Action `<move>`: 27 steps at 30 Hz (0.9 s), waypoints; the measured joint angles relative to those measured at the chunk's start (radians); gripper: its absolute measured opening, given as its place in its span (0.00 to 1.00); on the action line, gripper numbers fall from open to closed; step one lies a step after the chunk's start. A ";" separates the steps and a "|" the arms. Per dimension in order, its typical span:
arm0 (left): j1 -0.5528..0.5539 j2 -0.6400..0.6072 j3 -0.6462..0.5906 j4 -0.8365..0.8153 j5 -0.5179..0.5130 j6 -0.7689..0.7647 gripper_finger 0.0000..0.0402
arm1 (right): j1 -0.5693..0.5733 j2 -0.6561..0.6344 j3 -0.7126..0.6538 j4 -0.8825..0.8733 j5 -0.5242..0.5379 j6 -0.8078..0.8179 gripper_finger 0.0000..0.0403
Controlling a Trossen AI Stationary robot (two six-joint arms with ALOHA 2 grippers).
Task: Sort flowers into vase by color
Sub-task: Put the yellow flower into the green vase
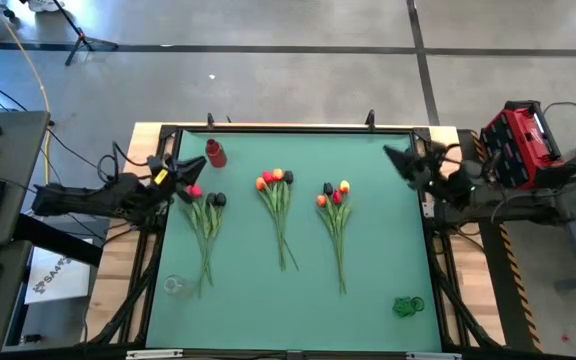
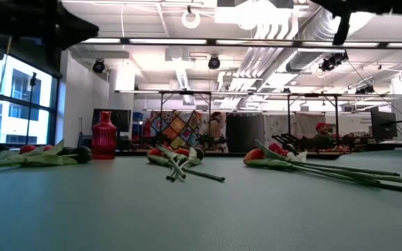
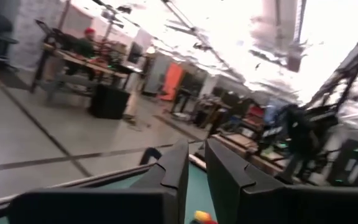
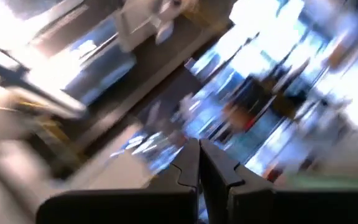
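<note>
Three loose bunches of artificial tulips lie flat on the green table mat (image 1: 368, 290), stems pointing toward the near edge. The left bunch (image 1: 206, 222), with red and black heads, lies near the left edge; the middle bunch (image 1: 279, 212), with red and orange-yellow heads, lies at the centre; the right bunch (image 1: 336, 218) lies just right of centre. A red ribbed vase (image 1: 215, 152) stands near the far left corner, a clear glass vase (image 1: 174, 286) near the near left corner, and a green vase (image 1: 408, 306) near the near right corner. The left gripper (image 1: 184, 172) hovers beside the left bunch's heads, its fingers (image 3: 229, 180) nearly pressed together around nothing. The right gripper (image 1: 396, 158) hangs over the far right corner, its fingers pressed together.
</note>
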 joint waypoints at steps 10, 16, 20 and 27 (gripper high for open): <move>-0.004 0.295 0.222 -0.061 -0.014 -0.047 0.12 | -0.060 -0.009 0.220 -0.649 0.185 -0.008 0.00; -0.001 0.427 0.258 -0.113 -0.013 -0.193 0.12 | -0.071 -0.008 0.243 -0.770 0.205 0.004 0.00; 0.001 0.480 0.259 -0.118 0.015 -0.281 0.12 | -0.081 0.025 0.246 -0.846 0.131 0.130 0.00; 0.051 0.537 0.259 -0.210 0.168 -0.381 0.15 | -0.143 0.242 0.244 -0.974 -0.131 0.366 0.04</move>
